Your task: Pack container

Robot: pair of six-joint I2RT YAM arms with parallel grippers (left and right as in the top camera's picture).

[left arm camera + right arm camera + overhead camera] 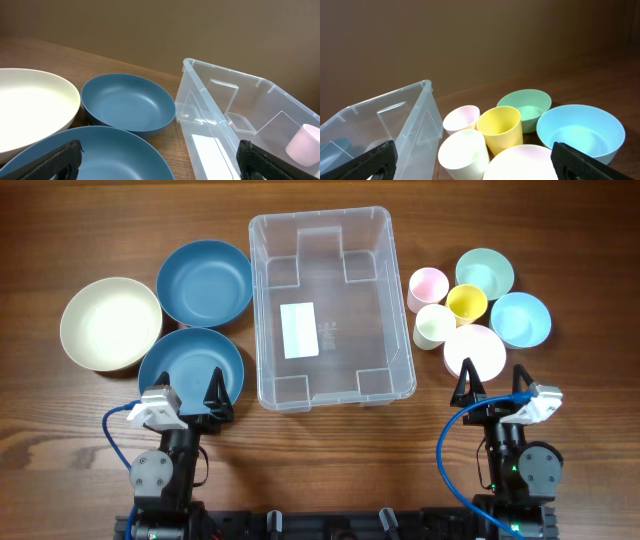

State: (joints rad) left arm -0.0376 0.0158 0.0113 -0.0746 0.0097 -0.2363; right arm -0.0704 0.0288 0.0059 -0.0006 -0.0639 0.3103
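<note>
The clear plastic container (330,305) stands empty in the middle of the table, a white label on its base; it also shows in the left wrist view (235,120) and the right wrist view (385,125). Left of it are two blue bowls (205,282) (190,365) and a cream bowl (110,322). Right of it are a pink cup (428,286), yellow cup (466,303), cream cup (434,326), green bowl (485,272), light blue bowl (520,318) and white bowl (474,351). My left gripper (190,402) is open and empty at the near blue bowl's front edge. My right gripper (495,392) is open and empty just before the white bowl.
Bare wood table (330,460) lies in front of the container, between the two arms. Blue cables loop beside each arm base.
</note>
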